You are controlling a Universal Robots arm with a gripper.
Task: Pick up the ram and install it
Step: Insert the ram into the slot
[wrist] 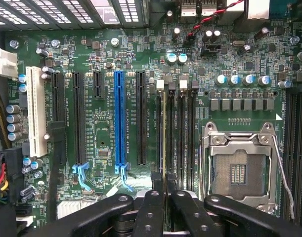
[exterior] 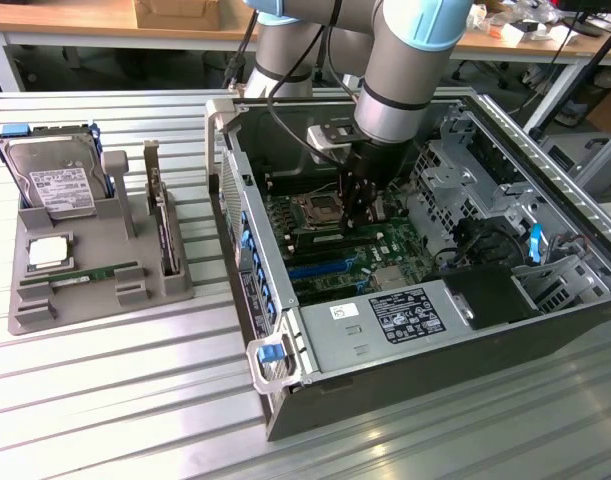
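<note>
Computer case (exterior: 545, 160): you have it lying open on the slatted metal table (exterior: 105, 400), motherboard facing up, power supply (exterior: 385, 325) along the near edge.
Arm (exterior: 410, 60): it reaches down into the case from above, over the middle of the board.
Motherboard (wrist: 111, 59): in the wrist view you see a white slot (wrist: 36, 111), a blue slot (wrist: 119, 116), several black slots, and the open CPU socket (wrist: 238, 170).
Parts tray (exterior: 95, 265): grey holder at the exterior view's left, well apart from the case; it carries a silver hard drive (exterior: 55, 180), an upright expansion card (exterior: 165, 225), a CPU (exterior: 47, 252) and the second memory stick (exterior: 95, 273) standing on edge.
Gripper (wrist: 164, 197): clenched, its fingers (wrist: 151, 207) pinching the ram from both sides.
Ram (wrist: 163, 138): held on edge, thin side toward the wrist camera, lined up along the memory slots (wrist: 183, 128) just beside the CPU socket. You cannot tell whether it is seated or only resting over the slot.
</note>
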